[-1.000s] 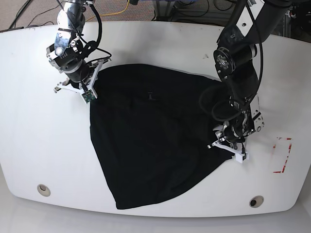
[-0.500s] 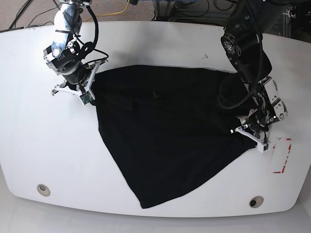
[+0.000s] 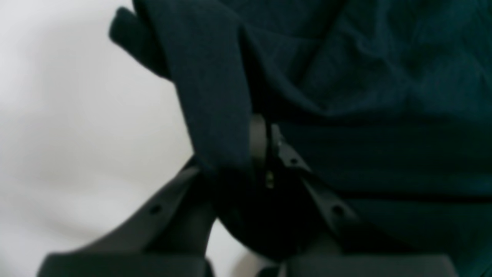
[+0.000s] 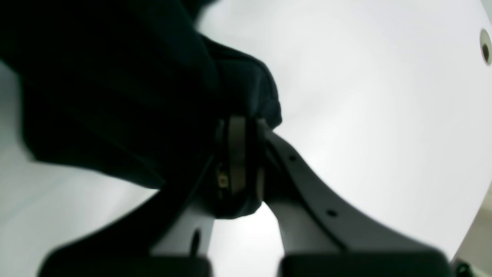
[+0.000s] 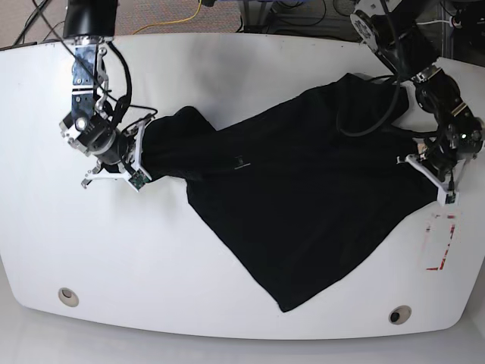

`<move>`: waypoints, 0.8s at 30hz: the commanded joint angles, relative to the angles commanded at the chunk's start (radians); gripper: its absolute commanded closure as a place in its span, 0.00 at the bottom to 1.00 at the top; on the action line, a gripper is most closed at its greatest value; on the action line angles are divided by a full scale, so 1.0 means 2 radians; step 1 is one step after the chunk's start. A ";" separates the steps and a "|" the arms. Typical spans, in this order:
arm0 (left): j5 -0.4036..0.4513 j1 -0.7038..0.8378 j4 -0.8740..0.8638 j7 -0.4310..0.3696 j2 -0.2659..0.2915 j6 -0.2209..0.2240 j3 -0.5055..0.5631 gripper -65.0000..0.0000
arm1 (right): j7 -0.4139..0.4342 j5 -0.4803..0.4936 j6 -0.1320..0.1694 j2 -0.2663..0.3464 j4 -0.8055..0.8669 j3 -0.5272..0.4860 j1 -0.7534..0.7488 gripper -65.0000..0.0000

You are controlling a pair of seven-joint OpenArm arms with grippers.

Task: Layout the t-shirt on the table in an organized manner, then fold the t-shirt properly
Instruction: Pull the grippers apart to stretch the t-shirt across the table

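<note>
Pulled wider apart since the earlier frame, the left gripper at far right and the right gripper at left each pinch a corner of the plain black soft-fabric t-shirt, stretched diagonally across the glossy white desk, hem trailing toward lower centre.

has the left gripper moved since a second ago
Yes. In the base view the left gripper, shut on the t-shirt, has swung outward and up, from beside the red tape marks to above them.
</note>
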 joint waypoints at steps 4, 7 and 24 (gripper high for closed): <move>0.000 0.039 0.051 0.025 0.001 -0.017 -0.002 1.00 | 0.001 0.001 0.000 0.015 -0.037 -0.016 0.031 1.00; 0.000 0.074 0.079 0.026 0.005 -0.031 -0.002 1.00 | 0.004 0.001 0.000 0.016 -0.044 -0.023 0.038 1.00; 0.000 0.114 0.088 0.026 0.018 -0.043 0.003 1.00 | 0.000 0.000 0.000 -0.108 0.151 0.044 -0.079 0.26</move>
